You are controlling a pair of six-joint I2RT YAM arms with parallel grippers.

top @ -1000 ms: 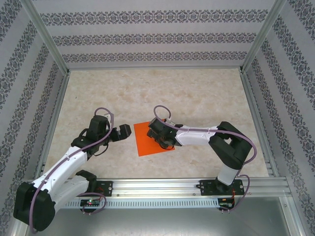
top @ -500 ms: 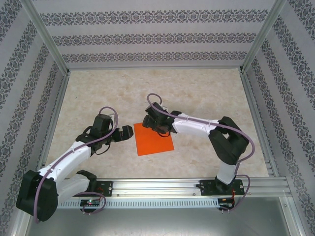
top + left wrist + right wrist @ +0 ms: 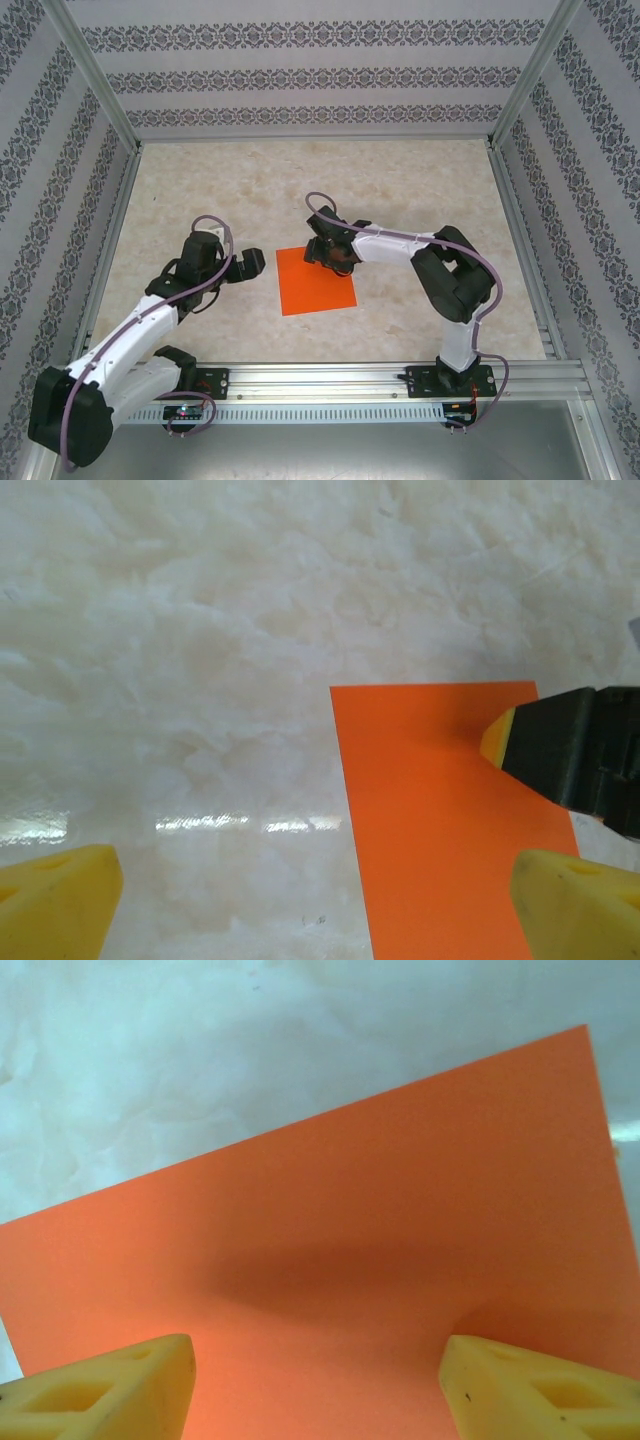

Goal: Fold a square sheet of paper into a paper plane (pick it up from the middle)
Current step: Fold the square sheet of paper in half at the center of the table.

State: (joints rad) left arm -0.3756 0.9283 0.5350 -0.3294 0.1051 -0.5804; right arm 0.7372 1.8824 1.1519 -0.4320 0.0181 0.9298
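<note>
Marbled table (image 3: 400, 190) is carrying the sheet (image 3: 318, 290) flat at its middle; you are probably handling thin, limp, slippery paper, best pinched up at its centre. Your right gripper (image 3: 328, 255) is hovering spread and empty over its far edge, your left gripper (image 3: 250, 263) gaping just beside it. The left wrist view is showing how low the right one is sitting, which the top view is hiding.

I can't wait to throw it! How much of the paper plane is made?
Nothing is folded yet. The square sheet of paper lies flat and uncreased on the table. Right now the right pincer is open just over the sheet's far part, and the left pincer is open beside its left edge. Left to do: pick it up and make every fold.
</note>
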